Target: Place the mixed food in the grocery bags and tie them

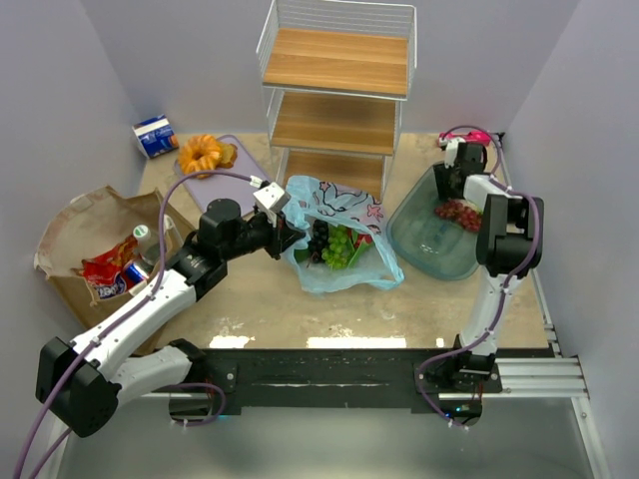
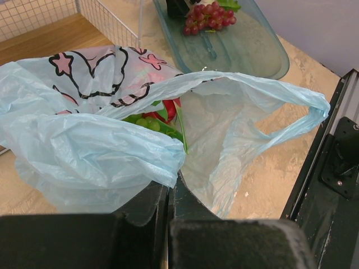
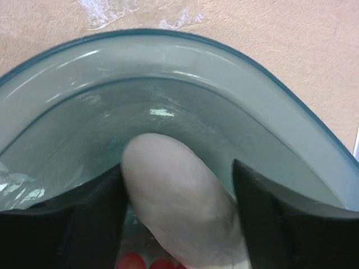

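The left fingers [image 2: 193, 210] pinch shut on the light-blue plastic bag [image 2: 84, 151] at lower centre. The right fingers [image 3: 280, 213] straddle the pale oblong fruit [image 3: 174, 190] in the green bowl [image 3: 224, 73]; whether they grip it is unclear.

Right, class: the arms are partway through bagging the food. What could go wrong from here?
The left end effector pinches only a thin edge of the light-blue plastic bag; the film might slip or tear, and the mouth would sag shut.
The right end effector straddles the smooth, rounded pale fruit in the green bowl; it may squirt out when squeezed.
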